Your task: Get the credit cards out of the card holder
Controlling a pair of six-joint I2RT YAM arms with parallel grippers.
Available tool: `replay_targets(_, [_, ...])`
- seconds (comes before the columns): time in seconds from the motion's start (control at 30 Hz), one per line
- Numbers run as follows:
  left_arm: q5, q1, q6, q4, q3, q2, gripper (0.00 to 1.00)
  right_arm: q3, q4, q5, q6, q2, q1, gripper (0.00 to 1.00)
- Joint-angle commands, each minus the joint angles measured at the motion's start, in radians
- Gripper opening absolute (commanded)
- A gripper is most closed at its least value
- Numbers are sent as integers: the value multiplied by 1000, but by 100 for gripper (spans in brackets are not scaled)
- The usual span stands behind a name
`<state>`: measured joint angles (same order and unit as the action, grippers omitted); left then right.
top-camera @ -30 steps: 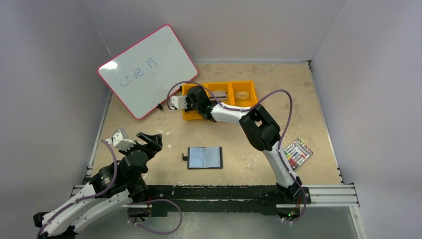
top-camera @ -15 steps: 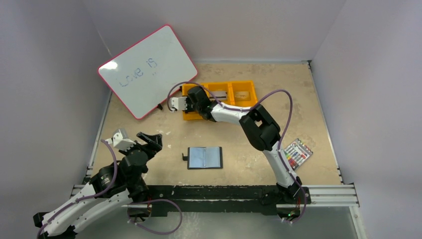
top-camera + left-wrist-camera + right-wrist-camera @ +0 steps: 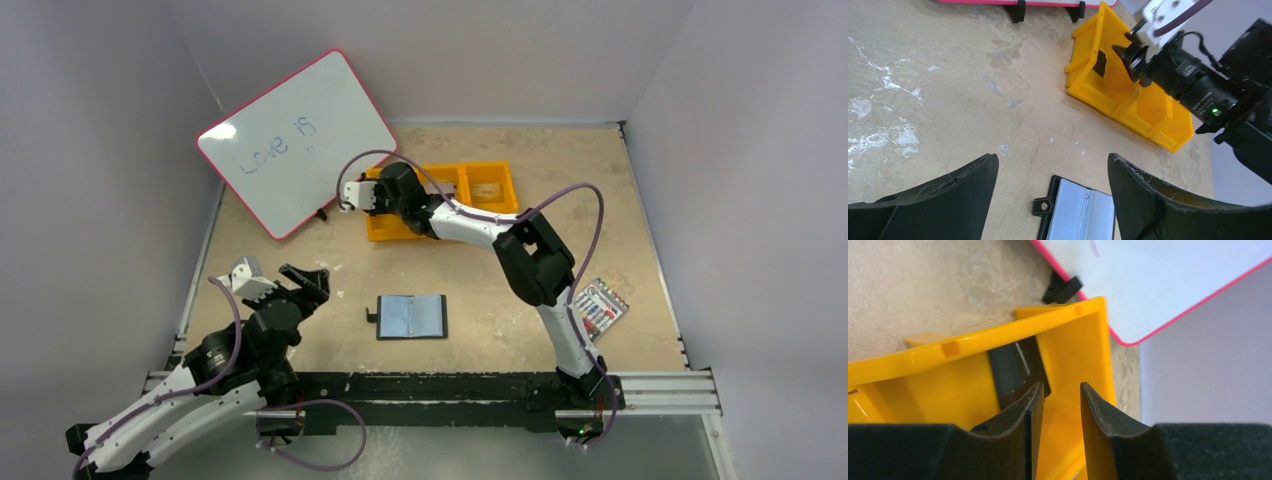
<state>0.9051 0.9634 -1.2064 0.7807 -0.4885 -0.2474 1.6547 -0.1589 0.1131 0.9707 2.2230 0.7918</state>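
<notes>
The right gripper (image 3: 1060, 390) is reaching down over the left-hand compartment of the orange tray (image 3: 492, 167), at the end nearest the whiteboard (image 3: 297, 140). Its jaws are standing a little apart, and only the yellow tray floor is showing in the narrow gap between them, so it is gripping nothing. A black card (image 3: 1010, 371) is leaning on edge against the inner wall of that same compartment, just behind the gripper's left finger; whether the finger is touching it cannot be told from the wrist view. From above, a greyish card (image 3: 447, 186) seems to be lying in the middle compartment and a tan card (image 3: 487, 189) in the right one, though both are too small to make out clearly.

The card holder (image 3: 411, 316) is lying opened flat on the table (image 3: 300, 250), well apart from the tray and nearer the arm bases, with its shiny sleeves facing up and its snap tab (image 3: 1042, 205) sticking out to the left (the left wrist camera is catching just that corner).

The left gripper (image 3: 1052, 159) is hovering above the near-left part of the table, its jaws spread wide and holding nothing. A pack of markers (image 3: 600, 308) is sitting by the right arm's lower link.
</notes>
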Motion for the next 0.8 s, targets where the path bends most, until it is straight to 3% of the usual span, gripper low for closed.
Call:
replay_targets(0.0, [-28, 0, 52, -65, -33, -26, 80, -16, -109, 12, -140, -186, -1, 37])
replay_targets(0.07, [-54, 1, 68, -87, -39, -45, 80, -83, -173, 56, -274, -268, -1, 38])
replay_targets(0.17, [-104, 0, 106, -149, -42, -83, 80, -220, -226, 136, -606, -412, -2, 41])
replay_targets(0.27, [-175, -1, 143, -228, -33, -147, 80, -362, -141, 214, -965, -563, -4, 44])
replay_targets(0.37, [-237, 0, 163, -297, -20, -223, 80, -510, -15, 130, -1287, -684, -9, 45])
replay_targets(0.47, [-283, 1, 170, -362, 2, -311, 79, -693, -37, -68, -1555, -769, -8, 42])
replay_targets(0.63, [-385, 1, 167, -479, 38, -461, 78, -1012, -310, -282, -1833, -844, 14, 40])
replay_targets(0.77, [-437, 1, 146, -536, 58, -581, 77, -1088, -396, -334, -1879, -829, 72, 39])
